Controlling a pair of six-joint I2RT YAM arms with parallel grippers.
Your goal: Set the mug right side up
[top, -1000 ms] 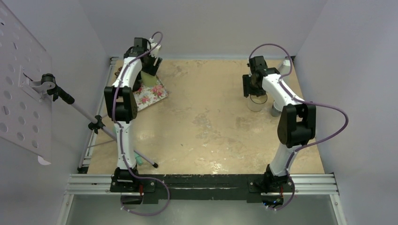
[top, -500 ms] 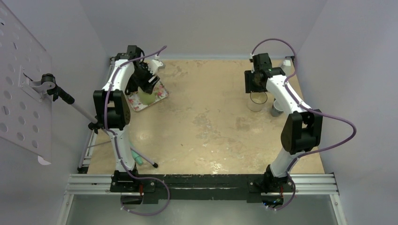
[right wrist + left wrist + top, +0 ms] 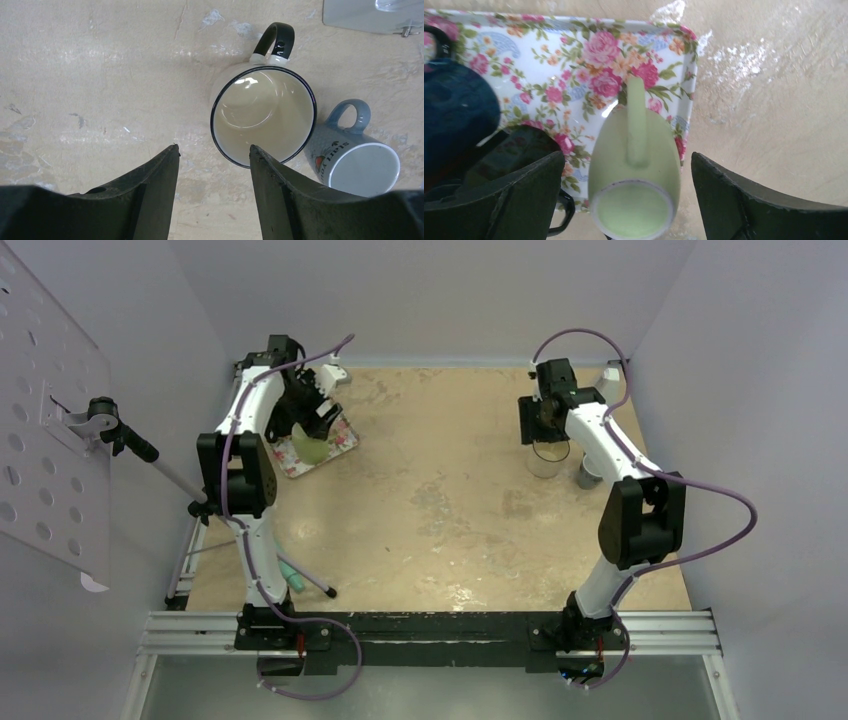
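My left gripper (image 3: 626, 160) is spread wide, gripping nothing, with the pale green mug (image 3: 644, 150) between the fingers at the edge of the floral tray (image 3: 574, 55). My right gripper (image 3: 214, 150) gapes empty over a black-rimmed white mug (image 3: 262, 117) on the scuffed tan table (image 3: 100, 75). Lavender walls (image 3: 450, 290) all round. The grey mug (image 3: 350, 160) says "YOU".

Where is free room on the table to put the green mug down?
Bare: the wide middle of the table, between the floral tray and the white mug. Crowded: the tray, with the green mug and a dark blue mug; the far right, white mug beside grey mug.
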